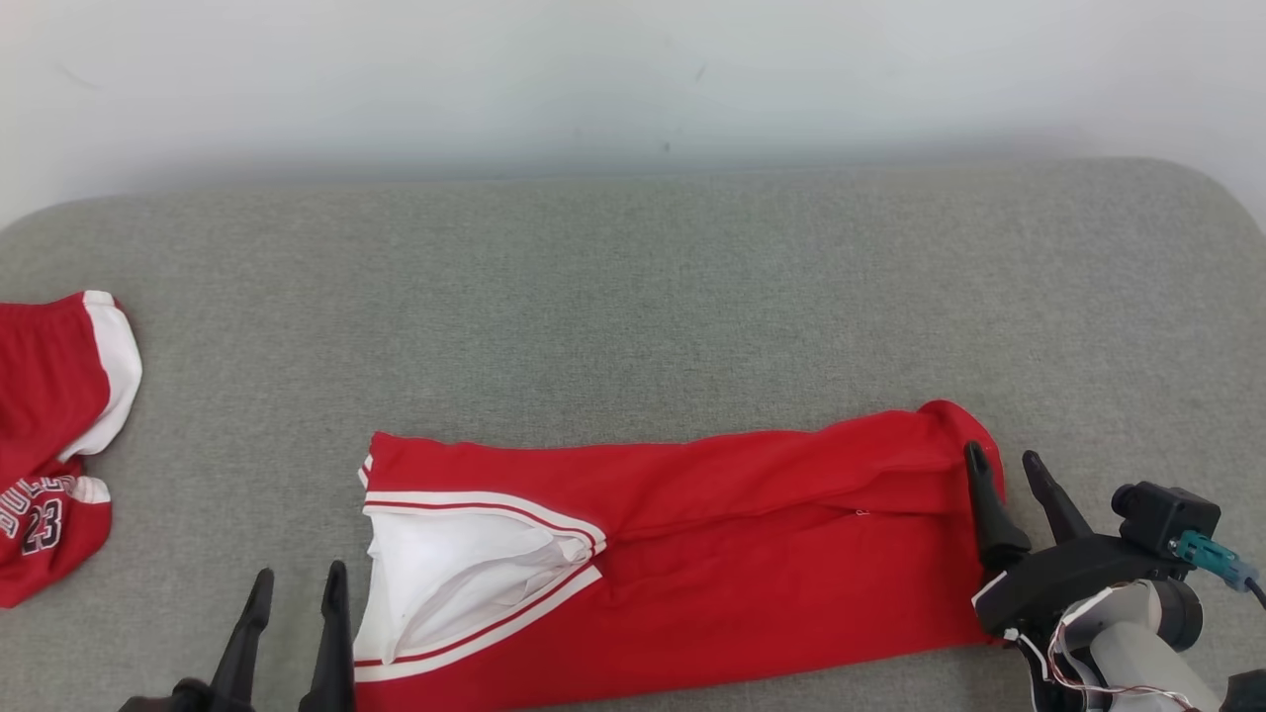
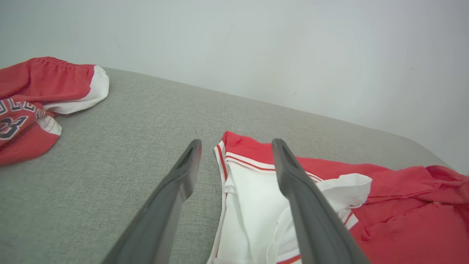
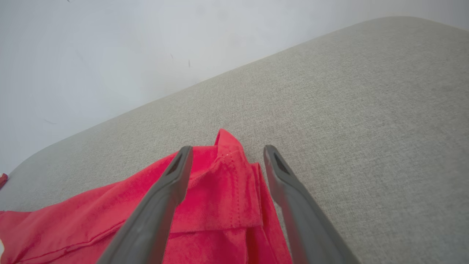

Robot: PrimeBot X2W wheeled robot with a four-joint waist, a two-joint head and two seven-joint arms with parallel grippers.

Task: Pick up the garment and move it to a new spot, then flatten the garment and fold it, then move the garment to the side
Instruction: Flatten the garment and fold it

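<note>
- While both arms sit low over the grey cushion point(image 1: 633, 297), the left gripper point(image 1: 302, 574) has its fingers spread and holds nothing, just beside the garment point(image 1: 712, 524) at its white-trimmed end.
- The right gripper point(image 1: 1004, 457) is spread wide too, straddling the red corner and pinching nothing.
- The garment lies folded in a long red band between them.
- Another red jersey point(image 1: 49, 415) sits well apart, far left.
</note>
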